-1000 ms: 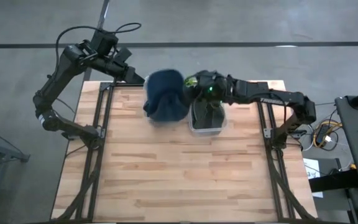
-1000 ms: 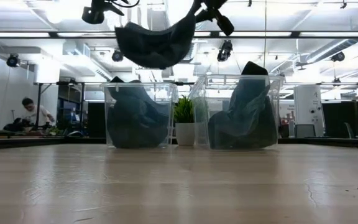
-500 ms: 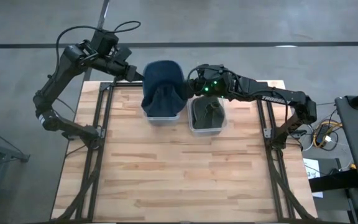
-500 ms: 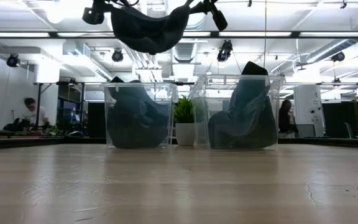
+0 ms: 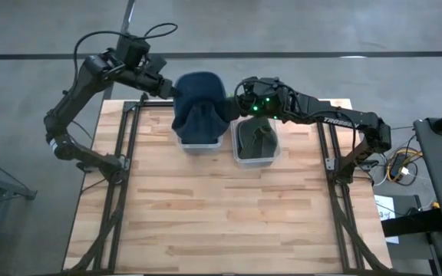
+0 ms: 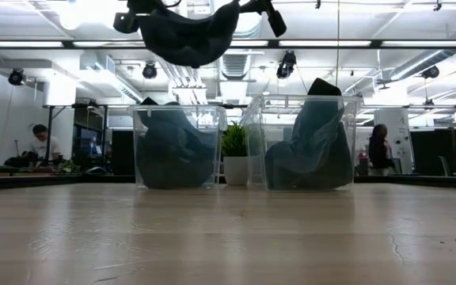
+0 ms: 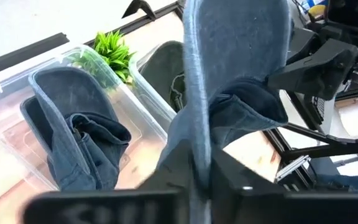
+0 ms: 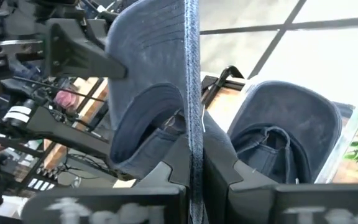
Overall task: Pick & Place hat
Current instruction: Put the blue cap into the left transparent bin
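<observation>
A blue denim hat (image 5: 199, 103) (image 6: 190, 36) hangs high above the far side of the table, over the left of two clear bins (image 5: 199, 138). It sags between my two grippers. My left gripper (image 5: 172, 90) is shut on its left edge and my right gripper (image 5: 233, 103) on its right edge. Another blue hat (image 6: 172, 150) fills the left bin. A dark green hat (image 6: 311, 146) stands in the right bin (image 5: 255, 146). My left gripper pinches a thin edge of the hat (image 7: 197, 140) between its two fingers, coming level from the table's left. The hat is lifted clear, its crown (image 7: 244, 106) bulging beyond the fingers. My right gripper pinches the opposite edge of the hat (image 8: 194, 134) between its two fingers, coming level from the table's right. The hat hangs clear of the bins, slack between the two holds.
A small green plant (image 6: 233, 150) shows between the two bins. The wooden table top (image 5: 221, 215) stretches from the bins to the near edge. People show in the room beyond the table.
My right gripper has lifted its side of the hat a little, over the left bin. My left gripper has closed on the hat and now has its left edge.
</observation>
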Robot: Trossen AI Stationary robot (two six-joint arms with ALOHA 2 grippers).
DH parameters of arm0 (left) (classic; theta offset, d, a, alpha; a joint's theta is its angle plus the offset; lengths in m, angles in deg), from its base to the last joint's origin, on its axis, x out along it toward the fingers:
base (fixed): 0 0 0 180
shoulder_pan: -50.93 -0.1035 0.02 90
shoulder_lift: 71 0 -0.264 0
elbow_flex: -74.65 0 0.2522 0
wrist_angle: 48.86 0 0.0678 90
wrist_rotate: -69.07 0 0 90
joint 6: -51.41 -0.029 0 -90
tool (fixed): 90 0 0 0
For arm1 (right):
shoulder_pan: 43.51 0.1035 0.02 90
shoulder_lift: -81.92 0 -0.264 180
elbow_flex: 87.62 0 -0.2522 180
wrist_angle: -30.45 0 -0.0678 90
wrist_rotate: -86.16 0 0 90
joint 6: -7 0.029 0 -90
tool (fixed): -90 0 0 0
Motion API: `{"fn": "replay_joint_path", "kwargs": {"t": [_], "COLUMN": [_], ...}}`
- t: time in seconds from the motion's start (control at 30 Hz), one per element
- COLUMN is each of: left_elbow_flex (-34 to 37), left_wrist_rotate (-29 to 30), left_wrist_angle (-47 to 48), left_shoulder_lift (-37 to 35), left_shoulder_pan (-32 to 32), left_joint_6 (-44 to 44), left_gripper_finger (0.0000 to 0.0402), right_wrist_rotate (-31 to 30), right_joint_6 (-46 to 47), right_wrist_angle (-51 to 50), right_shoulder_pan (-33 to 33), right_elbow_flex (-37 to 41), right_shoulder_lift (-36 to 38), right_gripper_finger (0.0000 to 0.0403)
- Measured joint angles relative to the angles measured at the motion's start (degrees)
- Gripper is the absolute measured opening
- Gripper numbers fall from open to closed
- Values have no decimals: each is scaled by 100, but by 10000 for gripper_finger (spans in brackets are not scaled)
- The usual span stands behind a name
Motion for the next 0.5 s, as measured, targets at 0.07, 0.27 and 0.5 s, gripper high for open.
{"fn": "replay_joint_path", "kwargs": {"t": [0.07,0.27,0.5], "left_elbow_flex": [4,4,3], "left_wrist_rotate": [56,53,-143], "left_wrist_angle": [-12,-95,-351], "left_shoulder_lift": [29,60,-19], "left_shoulder_pan": [0,-9,0], "left_joint_6": [41,49,266], "left_gripper_finger": [13,7,5], "right_wrist_rotate": [4,6,131], "right_joint_6": [-116,-480,-848], "right_wrist_angle": [55,79,-328], "right_shoulder_pan": [0,0,-35], "right_elbow_flex": [0,0,-2], "right_shoulder_lift": [0,13,71], "right_gripper_finger": [13,16,108]}}
